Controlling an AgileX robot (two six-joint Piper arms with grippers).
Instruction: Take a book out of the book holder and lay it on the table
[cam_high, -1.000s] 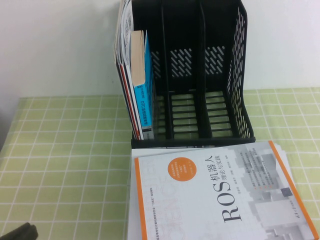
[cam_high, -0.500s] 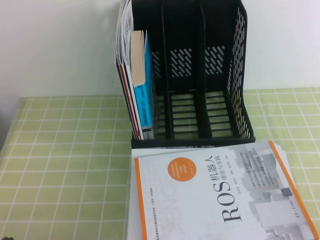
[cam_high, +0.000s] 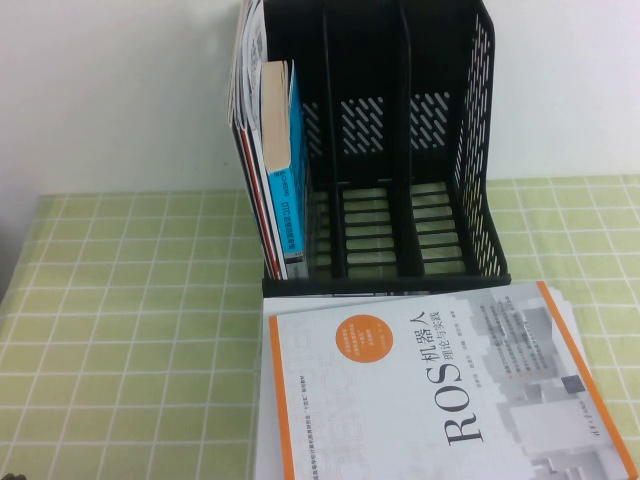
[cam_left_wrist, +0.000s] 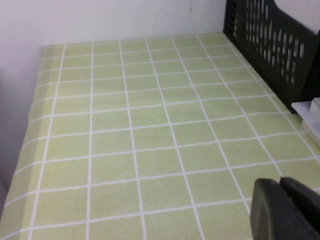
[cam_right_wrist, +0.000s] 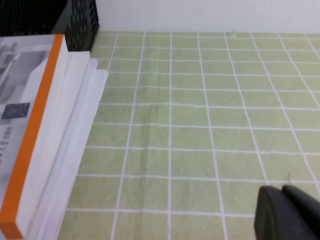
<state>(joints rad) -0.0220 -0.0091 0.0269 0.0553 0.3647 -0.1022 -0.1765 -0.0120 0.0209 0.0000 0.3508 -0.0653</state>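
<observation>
The book (cam_high: 430, 390), white-grey with an orange edge and a black "ROS" title, lies flat on a white stack just in front of the book holder (cam_high: 400, 150). The holder's middle and right slots are empty. My left gripper (cam_left_wrist: 278, 183) is shut and empty, low over the cloth to the left of the book; the holder's perforated side (cam_left_wrist: 275, 45) shows beyond it. My right gripper (cam_right_wrist: 281, 189) is shut and empty over the cloth to the right of the book (cam_right_wrist: 30, 115). Neither gripper touches anything.
A blue-covered book (cam_high: 295, 170) and thin magazines (cam_high: 245, 100) stand in the holder's left slot. A white wall runs behind the table. Open green grid cloth lies to the left (cam_left_wrist: 135, 130) and to the right (cam_right_wrist: 210, 115) of the book.
The dark tip of my left gripper has drawn back out of the high view's bottom-left corner. The book and the holder have not moved.
</observation>
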